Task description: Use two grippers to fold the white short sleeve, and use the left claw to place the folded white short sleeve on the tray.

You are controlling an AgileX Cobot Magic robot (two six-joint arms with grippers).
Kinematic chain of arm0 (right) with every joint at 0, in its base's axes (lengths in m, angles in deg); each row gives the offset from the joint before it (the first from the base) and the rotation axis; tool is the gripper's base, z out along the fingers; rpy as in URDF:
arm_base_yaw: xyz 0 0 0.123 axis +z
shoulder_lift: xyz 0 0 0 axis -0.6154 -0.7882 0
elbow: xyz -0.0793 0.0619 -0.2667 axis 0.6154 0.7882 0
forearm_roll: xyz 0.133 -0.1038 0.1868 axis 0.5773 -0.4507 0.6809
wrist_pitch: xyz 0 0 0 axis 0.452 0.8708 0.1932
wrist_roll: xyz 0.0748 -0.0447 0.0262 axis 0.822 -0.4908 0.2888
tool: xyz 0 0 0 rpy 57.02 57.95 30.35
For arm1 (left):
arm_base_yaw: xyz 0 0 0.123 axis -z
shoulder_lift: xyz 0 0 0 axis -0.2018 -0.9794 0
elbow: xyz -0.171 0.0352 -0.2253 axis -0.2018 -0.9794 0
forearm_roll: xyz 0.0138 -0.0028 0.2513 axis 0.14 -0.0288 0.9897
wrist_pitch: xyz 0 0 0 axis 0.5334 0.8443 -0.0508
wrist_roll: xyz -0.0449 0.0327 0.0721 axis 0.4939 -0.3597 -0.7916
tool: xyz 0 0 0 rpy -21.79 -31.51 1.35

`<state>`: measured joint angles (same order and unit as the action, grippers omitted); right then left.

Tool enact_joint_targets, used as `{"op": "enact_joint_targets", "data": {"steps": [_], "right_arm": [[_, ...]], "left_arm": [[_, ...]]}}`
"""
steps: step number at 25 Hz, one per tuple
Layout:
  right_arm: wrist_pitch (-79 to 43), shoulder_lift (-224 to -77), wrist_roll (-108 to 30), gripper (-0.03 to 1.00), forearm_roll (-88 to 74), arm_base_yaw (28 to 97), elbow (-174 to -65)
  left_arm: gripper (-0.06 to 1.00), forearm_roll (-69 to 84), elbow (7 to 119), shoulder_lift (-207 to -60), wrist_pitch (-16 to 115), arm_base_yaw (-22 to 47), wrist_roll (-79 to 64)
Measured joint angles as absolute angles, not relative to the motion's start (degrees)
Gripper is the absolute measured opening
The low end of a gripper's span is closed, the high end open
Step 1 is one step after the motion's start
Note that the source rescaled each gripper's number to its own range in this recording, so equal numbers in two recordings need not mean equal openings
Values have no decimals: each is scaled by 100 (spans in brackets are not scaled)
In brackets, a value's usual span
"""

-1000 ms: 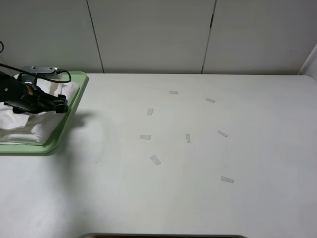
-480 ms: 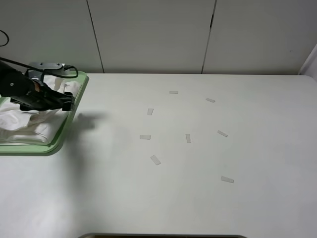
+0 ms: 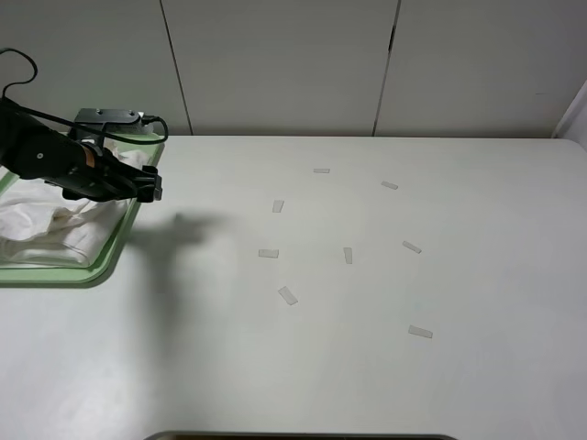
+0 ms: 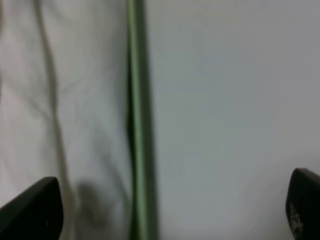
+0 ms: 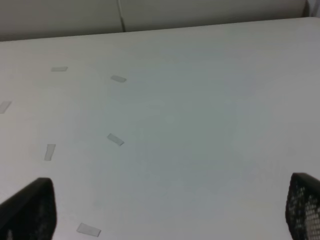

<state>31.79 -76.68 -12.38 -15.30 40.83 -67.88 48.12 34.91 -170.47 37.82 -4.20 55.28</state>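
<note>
Where tape strips (image 3: 288, 295) lie, white table (image 3: 367, 367).

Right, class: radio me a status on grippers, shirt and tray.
Left gripper open, empty, above tray edge. Right gripper open, empty. Shirt lies on tray. Only tape strips on table.

high cam overlooks table (image 3: 367, 367), l wrist close over tray (image 4: 139, 125) rim, r wrist farther

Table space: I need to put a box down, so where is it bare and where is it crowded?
Bare: the wide near strip of the table below the tape strips, and the far right side. Crowded: the left corner, where the tray holds the white short sleeve under the left gripper; strips dot the middle.
</note>
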Motion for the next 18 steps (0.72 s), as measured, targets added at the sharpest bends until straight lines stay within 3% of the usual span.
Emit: {"op": "enact_joint_targets", "data": {"steps": [9,18], "right_arm": [[3179,-7668,-1238,100,-1530,4083,-6788],[3179,-7668,-1238,100,-1530,4083,-6788]], "left_arm": [[88,4528,3485,-16252,4037,-121,5534],[88,4529,3485,-13663,5624,231,4963]]}}
